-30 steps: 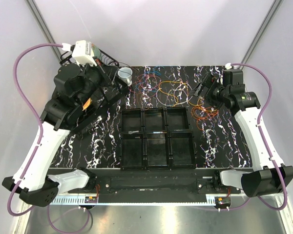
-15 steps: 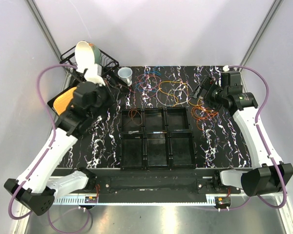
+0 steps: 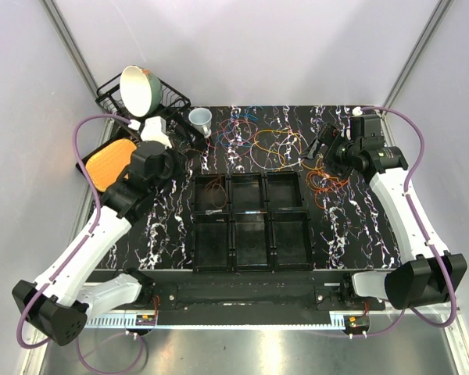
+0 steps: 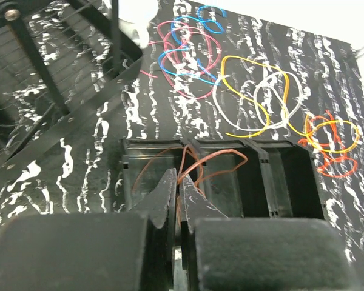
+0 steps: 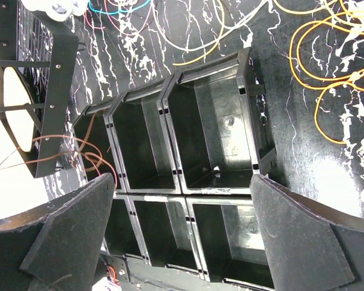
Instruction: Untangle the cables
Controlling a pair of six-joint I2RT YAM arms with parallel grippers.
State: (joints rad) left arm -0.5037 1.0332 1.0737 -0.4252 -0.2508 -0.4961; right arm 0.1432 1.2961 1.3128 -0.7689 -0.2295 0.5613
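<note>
L pincer (image 4: 179, 182) is pinched tight, w/ a brown cable (image 4: 218, 159) caught btwn its tips. That cable's loops hang into the far-row left compartment of the black tray (image 3: 267, 211). The other cables (image 3: 270, 144) (blue, purple, yellow, white) lie in loose loops on the surface (image 3: 164, 226) beyond the tray. R pincer (image 5: 182, 179) gapes wide, holding nothing, up over the orange cables (image 3: 326, 183) near the tray's far-right corner.

The brown cable (image 4: 230, 153) disappears behind the left hand (image 4: 177, 179) (end hidden); orange cables (image 5: 346, 76) run off the edge
</note>
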